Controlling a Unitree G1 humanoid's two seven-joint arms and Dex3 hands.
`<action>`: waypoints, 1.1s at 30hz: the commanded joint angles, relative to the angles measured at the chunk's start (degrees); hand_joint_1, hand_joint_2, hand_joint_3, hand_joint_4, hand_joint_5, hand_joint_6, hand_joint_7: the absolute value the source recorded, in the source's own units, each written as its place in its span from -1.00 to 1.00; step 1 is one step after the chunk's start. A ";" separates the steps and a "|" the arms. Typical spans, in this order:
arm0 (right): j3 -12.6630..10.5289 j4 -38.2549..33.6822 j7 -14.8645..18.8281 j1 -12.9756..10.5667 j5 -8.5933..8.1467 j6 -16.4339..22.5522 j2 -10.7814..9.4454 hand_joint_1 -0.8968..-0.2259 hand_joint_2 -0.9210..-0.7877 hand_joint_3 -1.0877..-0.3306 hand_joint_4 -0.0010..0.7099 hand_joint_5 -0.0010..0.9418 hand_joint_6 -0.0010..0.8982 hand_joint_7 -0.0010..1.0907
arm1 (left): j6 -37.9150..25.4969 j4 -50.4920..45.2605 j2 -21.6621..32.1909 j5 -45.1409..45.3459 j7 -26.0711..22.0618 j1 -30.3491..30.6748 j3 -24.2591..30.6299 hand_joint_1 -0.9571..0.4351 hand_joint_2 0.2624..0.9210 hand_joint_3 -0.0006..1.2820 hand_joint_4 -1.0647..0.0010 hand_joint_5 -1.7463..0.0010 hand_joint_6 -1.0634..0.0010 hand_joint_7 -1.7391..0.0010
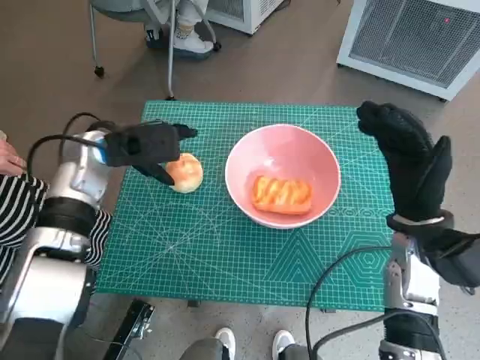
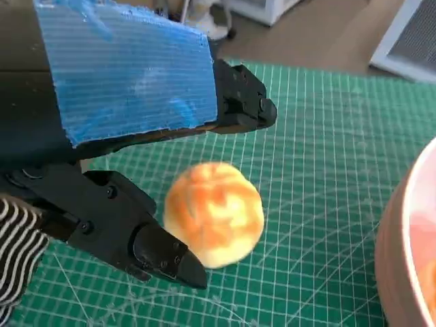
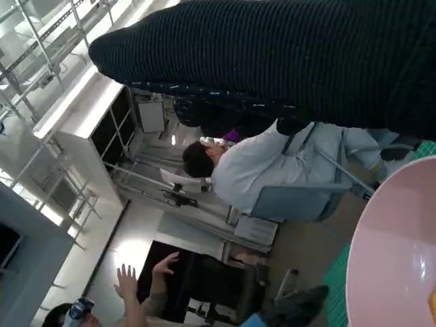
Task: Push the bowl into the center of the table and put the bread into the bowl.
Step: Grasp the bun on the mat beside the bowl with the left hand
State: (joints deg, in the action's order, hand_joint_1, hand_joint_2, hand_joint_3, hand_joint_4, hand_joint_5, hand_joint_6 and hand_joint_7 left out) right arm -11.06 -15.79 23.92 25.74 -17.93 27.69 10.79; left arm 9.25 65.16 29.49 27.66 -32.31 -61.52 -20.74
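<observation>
- Left of frame: left hand (image 1: 147, 146), black with blue tape across its back, fingers spread around but not closed on one round, glossy golden bun (image 1: 184, 172); it holds nothing.
- The bun lies on the green gridded cutting mat (image 1: 225, 247) covering the desk, left of centre, just beside the bowl.
- Centre: one smooth pink bowl (image 1: 283, 175), round and deep, containing one oblong, orange-glazed bread (image 1: 282, 193).
- Right of frame: right hand (image 1: 409, 161) in a black knitted glove, raised by the bowl's right rim, fingers extended, empty.
- Upper left: chair legs on castors and one person's shoes on the floor.
</observation>
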 commanded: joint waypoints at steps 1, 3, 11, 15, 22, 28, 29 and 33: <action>-0.24 -0.28 -0.13 -1.42 0.27 -0.23 0.37 -0.35 -1.00 0.06 -0.57 -1.00 -0.79 -0.34 | -1.61 2.69 -1.80 1.45 0.97 -1.81 -1.31 0.00 0.52 -1.00 0.84 1.00 0.55 1.00; -0.27 -0.34 -0.31 -1.40 0.45 -0.10 0.34 -0.35 -1.00 0.06 -0.57 -1.00 -0.79 -0.34 | -2.29 3.60 -2.62 1.99 1.68 -1.92 -1.82 0.01 0.52 -1.00 0.84 1.00 0.55 1.00; -0.33 -0.48 -0.68 -1.43 0.89 0.19 0.41 -0.35 -1.00 0.06 -0.58 -1.00 -0.79 -0.34 | -3.30 6.22 -5.70 4.10 6.68 -1.01 -3.92 0.05 0.52 -1.00 0.75 0.98 0.51 0.99; -0.25 -0.26 -0.88 -1.51 1.10 0.09 0.52 -0.35 -1.00 0.06 -0.58 -1.00 -0.79 -0.34 | -3.20 7.59 -6.97 5.23 10.02 -0.11 -4.84 0.07 0.54 -1.00 0.64 0.97 0.40 0.97; -0.25 0.08 -0.99 -1.49 0.99 -0.31 0.82 -0.35 -1.00 0.06 -0.58 -1.00 -0.79 -0.34 | -3.26 9.28 -8.11 7.34 14.40 0.73 -6.75 0.17 0.64 -0.99 0.06 0.93 -0.02 0.93; -0.22 0.03 -1.01 -1.53 1.01 -0.26 0.79 -0.35 -1.00 0.06 -0.58 -1.00 -0.79 -0.34 | -3.52 10.13 -8.57 8.85 17.30 1.14 -8.10 0.47 0.91 -0.96 -0.40 -0.03 -0.28 0.34; -0.21 -0.05 -1.01 -1.47 1.02 -0.24 0.78 -0.35 -1.00 0.06 -0.57 -1.00 -0.79 -0.34 | -3.56 10.22 -8.60 9.02 17.62 1.15 -8.22 0.44 0.93 -0.96 -0.44 -0.14 -0.27 0.17; -0.22 -0.03 -0.99 -1.44 0.91 -0.29 0.75 -0.35 -1.00 0.06 -0.57 -1.00 -0.79 -0.34 | -3.55 10.49 -8.55 9.57 18.91 1.19 -8.75 0.39 0.94 -0.96 -0.52 -0.27 -0.28 -0.07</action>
State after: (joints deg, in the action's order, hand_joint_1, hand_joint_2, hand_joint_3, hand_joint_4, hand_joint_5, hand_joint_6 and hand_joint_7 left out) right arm -11.20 -15.64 23.33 25.68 -17.66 28.17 11.07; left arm 6.03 74.77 21.49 36.29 -13.81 -61.66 -28.74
